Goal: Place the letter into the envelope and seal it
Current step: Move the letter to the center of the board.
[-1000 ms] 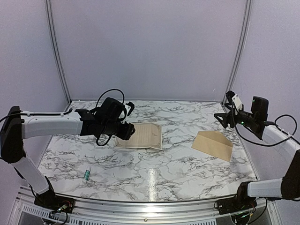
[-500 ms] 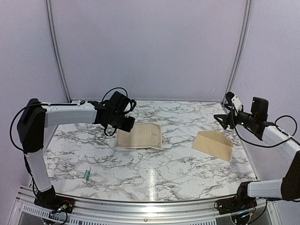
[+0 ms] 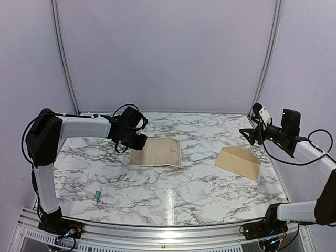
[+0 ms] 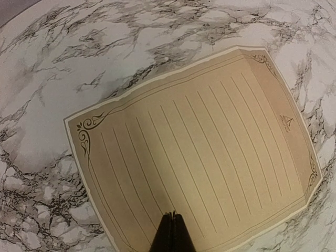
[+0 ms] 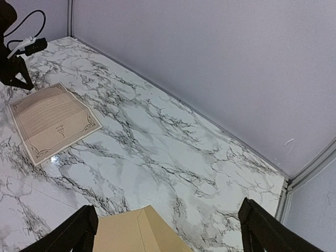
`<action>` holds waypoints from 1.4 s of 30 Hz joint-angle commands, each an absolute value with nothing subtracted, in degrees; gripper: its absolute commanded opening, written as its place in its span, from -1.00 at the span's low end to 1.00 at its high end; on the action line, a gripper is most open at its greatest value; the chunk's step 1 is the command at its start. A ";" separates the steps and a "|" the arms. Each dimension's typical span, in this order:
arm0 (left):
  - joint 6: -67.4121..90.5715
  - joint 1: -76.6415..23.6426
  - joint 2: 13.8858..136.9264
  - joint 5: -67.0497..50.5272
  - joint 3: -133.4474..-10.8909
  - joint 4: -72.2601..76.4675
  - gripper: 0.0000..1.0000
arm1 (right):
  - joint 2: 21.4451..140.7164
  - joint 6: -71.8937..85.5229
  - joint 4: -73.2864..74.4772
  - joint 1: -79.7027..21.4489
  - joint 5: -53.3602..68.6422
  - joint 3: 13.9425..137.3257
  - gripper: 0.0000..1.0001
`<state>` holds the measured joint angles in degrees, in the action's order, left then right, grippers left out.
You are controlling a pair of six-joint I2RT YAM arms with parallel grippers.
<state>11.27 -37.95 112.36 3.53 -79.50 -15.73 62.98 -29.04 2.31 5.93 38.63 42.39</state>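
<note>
**Q:** What is the reference thing in this figure?

**A:** The letter [image 3: 156, 151], a cream sheet lying flat on the marble table [image 3: 173, 194] with its ruled face up. The left wrist view shows its dark ornamental border and fine lines. A crease crosses the sheet near one short end.

**Q:** Where does the envelope lie?

**A:** The envelope [image 3: 239, 162] is to the right of the letter and well apart from it, flat on the same surface. It is plain tan-brown, and a fold line runs along its length.

**Q:** How does the left gripper stand?

**A:** The left gripper [image 4: 171, 231] is at the letter's far-left corner in the top view. Its two fingers are pressed together with no gap. No paper shows between them, so it has hold of nothing visible. The tips do not touch the sheet.

**Q:** And the right gripper?

**A:** The right gripper [image 3: 249, 134] hangs far to the right of the letter, raised over the envelope's far edge. Its fingers are spread wide and grip nothing. In its own wrist view a pointed brown edge of the envelope shows low in the gap between them, clear of both fingers. The letter lies beyond, toward the upper left.

**Q:** What else is on the surface?

**A:** A small white-and-green tube [image 3: 97, 196] lies to the left of the letter, nearer the arm bases and well apart from the sheet.
</note>
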 commanded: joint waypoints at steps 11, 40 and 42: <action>9.80 -36.65 111.92 5.32 -73.13 -16.81 -1.00 | 63.28 -30.15 3.64 5.10 39.73 42.50 0.79; 16.18 -42.66 103.00 1.08 -59.99 -15.77 -1.00 | 65.54 -30.10 3.55 2.31 39.04 42.52 0.79; 20.01 -46.19 100.77 1.14 -58.66 -15.65 -1.00 | 65.70 -29.36 3.15 1.89 39.07 42.44 0.79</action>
<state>13.17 -40.38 105.56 3.01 -61.28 -14.15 65.32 -30.24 3.66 3.01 38.70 42.37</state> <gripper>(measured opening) 0.005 0.896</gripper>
